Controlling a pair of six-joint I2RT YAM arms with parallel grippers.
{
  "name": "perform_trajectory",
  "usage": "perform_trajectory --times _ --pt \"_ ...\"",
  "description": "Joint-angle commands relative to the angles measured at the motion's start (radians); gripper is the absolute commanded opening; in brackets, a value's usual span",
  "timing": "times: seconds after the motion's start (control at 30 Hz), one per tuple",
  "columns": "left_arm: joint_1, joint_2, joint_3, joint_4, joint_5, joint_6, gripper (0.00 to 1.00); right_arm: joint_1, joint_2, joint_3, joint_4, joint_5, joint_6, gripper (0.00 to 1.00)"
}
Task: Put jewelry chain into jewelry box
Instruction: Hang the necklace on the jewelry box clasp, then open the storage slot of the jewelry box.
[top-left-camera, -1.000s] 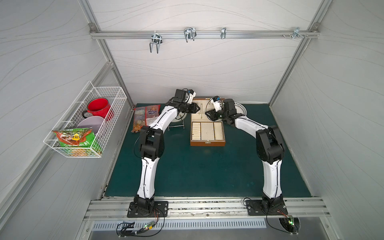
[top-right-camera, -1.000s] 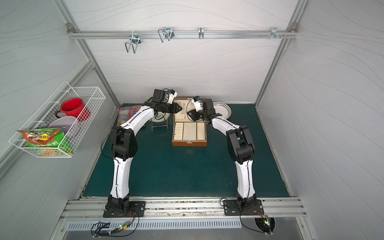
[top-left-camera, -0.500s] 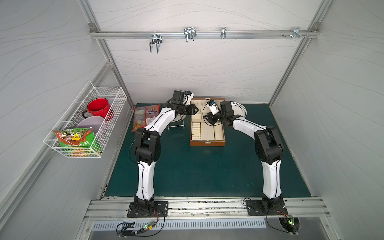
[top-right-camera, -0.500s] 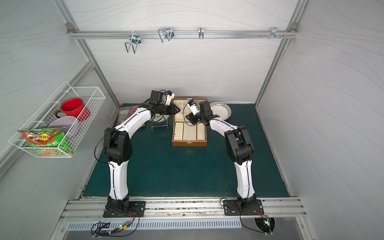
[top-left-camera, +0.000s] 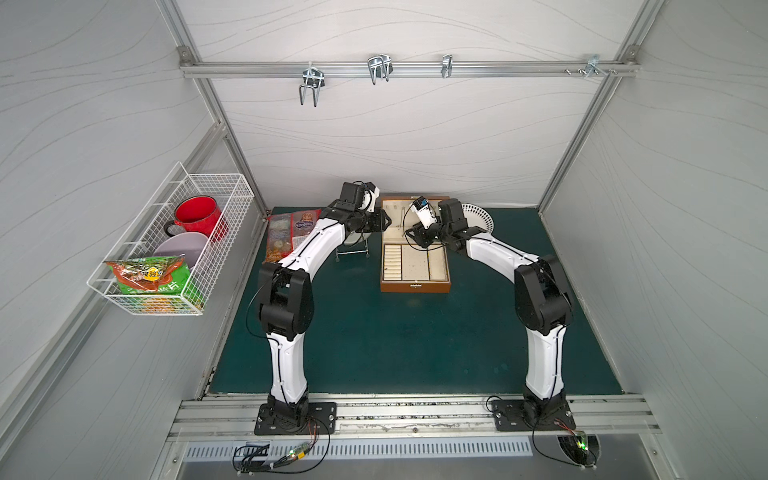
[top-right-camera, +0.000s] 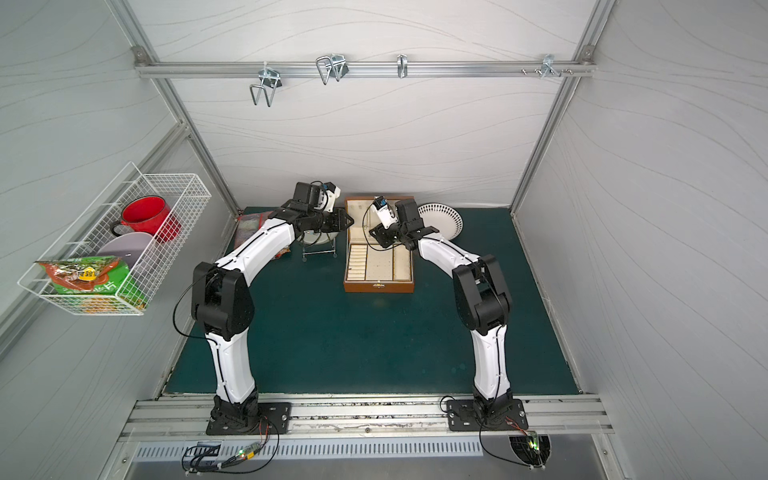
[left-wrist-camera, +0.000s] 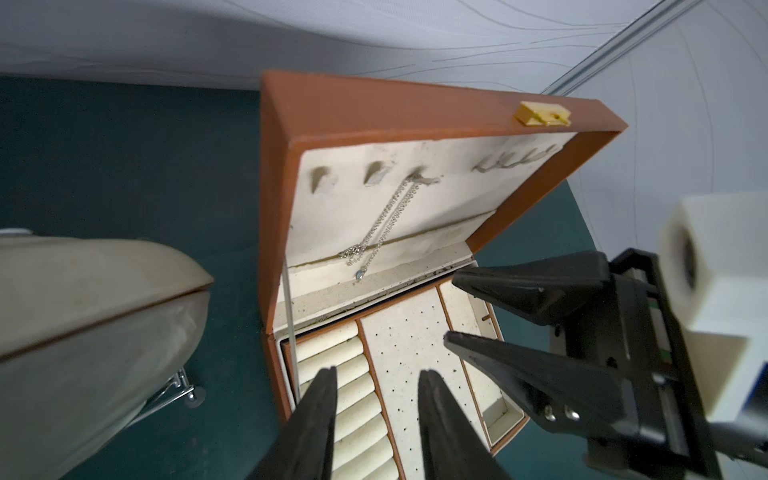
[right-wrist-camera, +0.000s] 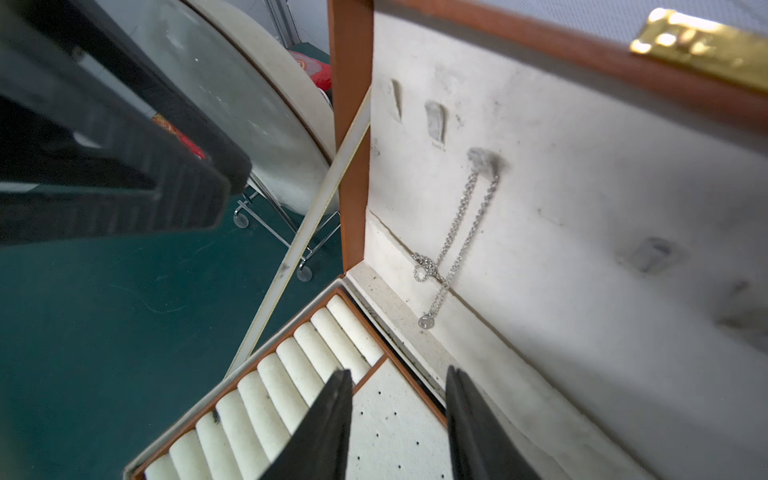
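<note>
On the green mat (top-left-camera: 395, 340): jewelry box (top-left-camera: 415, 286), lid upright. Item: jewelry chain (right-wrist-camera: 461, 232), hung from a lid hook (right-wrist-camera: 482, 160), long axis vertical, just ahead of my jaws. My left gripper (left-wrist-camera: 378, 370) and right gripper (right-wrist-camera: 397, 371): part-open, empty; right seemingly nearer.

Tally: one jewelry box (top-left-camera: 415, 286), one jewelry chain (left-wrist-camera: 386, 220), one dotted white plate (top-left-camera: 478, 216), one cream dish (left-wrist-camera: 83, 299) on one wire stand (top-left-camera: 352, 252), and two snack packets (top-left-camera: 291, 232) on the mat. One wire basket (top-left-camera: 208, 178) holds one red mug (top-left-camera: 195, 214), one pale bowl (top-left-camera: 178, 249) and one green snack bag (top-left-camera: 145, 274). Overhead rail: four metal hook fittings (top-left-camera: 309, 85); arms number two, left arm (top-left-camera: 316, 245) and right arm (top-left-camera: 498, 253).
</note>
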Motion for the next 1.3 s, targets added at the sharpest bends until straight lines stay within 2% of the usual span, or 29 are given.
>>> perform_trajectory --times 0.0,0.17,0.3,0.4,0.47,0.6,0.73,0.87,1.13,1.27 --pt "-0.040 0.016 0.034 -0.039 -0.097 0.049 0.39 0.003 -0.058 -0.038 0.054 0.002 -0.015 0.43" --pt "-0.102 0.017 -0.020 0.010 -0.273 0.323 0.50 -0.017 -0.074 -0.063 0.083 -0.036 -0.003 0.44" --pt "-0.103 0.003 -0.084 0.126 -0.299 0.455 0.55 -0.021 -0.090 -0.084 0.104 -0.041 -0.012 0.45" --pt "-0.101 -0.003 -0.136 0.222 -0.276 0.590 0.59 -0.029 -0.099 -0.086 0.103 -0.030 -0.012 0.47" --pt "-0.098 0.012 -0.135 0.248 -0.276 0.622 0.62 -0.036 -0.104 -0.090 0.108 -0.031 -0.004 0.48" --pt "-0.073 0.039 -0.108 0.239 -0.220 0.578 0.62 -0.052 -0.112 -0.093 0.120 -0.052 0.023 0.48" --pt "-0.057 0.042 -0.089 0.221 -0.166 0.506 0.60 -0.058 -0.092 -0.064 0.104 -0.082 0.088 0.43" --pt "-0.055 0.051 -0.052 0.191 -0.144 0.452 0.58 -0.058 -0.050 -0.022 0.076 -0.100 0.089 0.36" --pt "-0.044 0.055 -0.001 0.129 -0.107 0.292 0.56 -0.058 0.038 0.043 0.061 -0.142 -0.047 0.35" --pt "-0.041 0.063 0.019 0.117 -0.080 0.231 0.55 -0.059 0.074 0.103 -0.014 -0.155 -0.124 0.35"
